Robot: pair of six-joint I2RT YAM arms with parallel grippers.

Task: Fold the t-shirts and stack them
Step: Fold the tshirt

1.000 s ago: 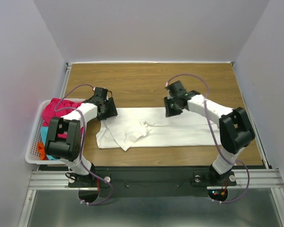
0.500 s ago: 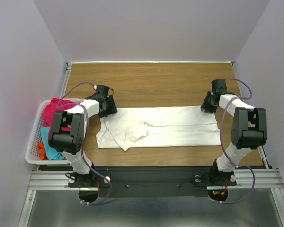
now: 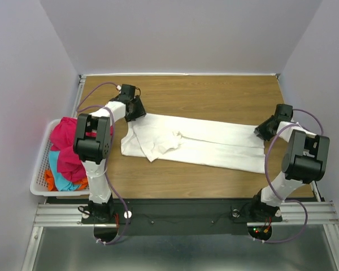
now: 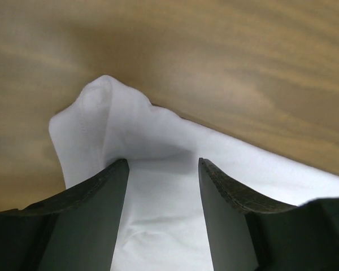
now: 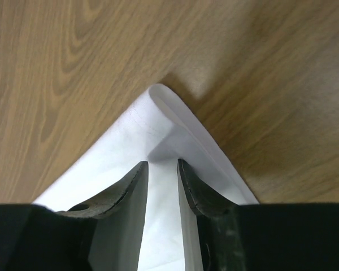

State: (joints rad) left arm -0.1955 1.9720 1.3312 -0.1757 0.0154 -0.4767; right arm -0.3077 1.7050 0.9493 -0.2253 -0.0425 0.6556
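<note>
A large white t-shirt [image 3: 203, 144] lies stretched across the wooden table, slanting from far left to near right, with a bunched fold near its left end. My left gripper [image 3: 137, 112] is open at its far-left corner. In the left wrist view [image 4: 160, 161] the white cloth [image 4: 158, 135] sits between the fingers and peaks ahead of them. My right gripper [image 3: 264, 130] is part open over the shirt's right end. In the right wrist view [image 5: 163, 162] the fingers are slightly apart over a folded corner of the cloth [image 5: 141, 130]. Magenta-pink [image 3: 65, 138], cyan [image 3: 59, 169] and orange [image 3: 50, 179] shirts lie heaped in the basket.
The white lattice basket [image 3: 38, 169] stands off the table's left edge, next to the left arm. Bare wood table [image 3: 214, 96] lies behind the shirt, with walls close on three sides. The arm bases sit on a black rail at the near edge.
My left gripper moved toward the back, dragging the shirt's corner with it. My right gripper swung from mid-table to the right end. The shirt now lies stretched and slanted.
</note>
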